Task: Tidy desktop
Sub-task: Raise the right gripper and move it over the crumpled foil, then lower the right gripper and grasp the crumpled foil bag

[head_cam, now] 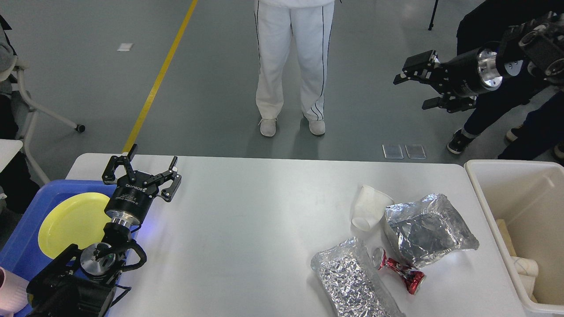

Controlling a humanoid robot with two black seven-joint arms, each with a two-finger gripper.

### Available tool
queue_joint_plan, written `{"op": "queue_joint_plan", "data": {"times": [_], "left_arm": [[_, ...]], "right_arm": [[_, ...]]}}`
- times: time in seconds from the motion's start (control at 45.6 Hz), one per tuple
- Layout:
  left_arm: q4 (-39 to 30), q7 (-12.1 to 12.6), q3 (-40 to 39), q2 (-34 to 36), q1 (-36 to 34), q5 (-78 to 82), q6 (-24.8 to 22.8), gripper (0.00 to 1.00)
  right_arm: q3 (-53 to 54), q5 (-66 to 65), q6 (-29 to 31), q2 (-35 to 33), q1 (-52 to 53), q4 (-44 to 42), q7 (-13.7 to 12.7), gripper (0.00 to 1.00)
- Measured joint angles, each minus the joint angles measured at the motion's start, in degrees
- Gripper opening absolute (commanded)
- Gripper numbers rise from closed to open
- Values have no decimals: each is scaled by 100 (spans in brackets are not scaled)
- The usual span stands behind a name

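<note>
The white desktop fills the lower view. On its right lie a white paper cup on its side, two crumpled silver foil bags and a crushed red can between them. My left gripper is open and empty, hovering over the desktop's left end next to the blue tray. My right gripper is open and empty, raised high above the floor beyond the desktop's far right corner.
A blue tray at the left holds a yellow plate. A beige tub at the right holds paper cups. A person in white trousers stands behind the desktop; others stand at the far right.
</note>
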Motion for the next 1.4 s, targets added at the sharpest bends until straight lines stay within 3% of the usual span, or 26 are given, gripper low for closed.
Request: {"op": "queue_joint_plan", "data": {"times": [0.153,0.241,0.351,0.57,0.898,1.227,1.402], "left_arm": [[0,0,-4,0,0,0,0,96],[0,0,-5,0,0,0,0,96],[0,0,-5,0,0,0,0,96],[0,0,-5,-1,0,0,0,96],[0,0,-3,-1,0,0,0,96],[0,0,-8,-1,3,7,0,96],[0,2,-17,-1,9,9,0,96]], "right_arm": [[-496,-84,-50,2,1376,2633,-200,100],[-678,-36,-535,149,2033,4084,-452,100],[-937,125,-1107,505,2354,4952,-729,100],[-1349,281,-1743,640,2317,5027,-841,100],[-1840,285,-2563,-24,1489,4682,-842,100],[-1575,281,-2720,-889,-67,3595,-835,100],[-1137,314,-2715,-1442,-814,3424,-833,100]]}}
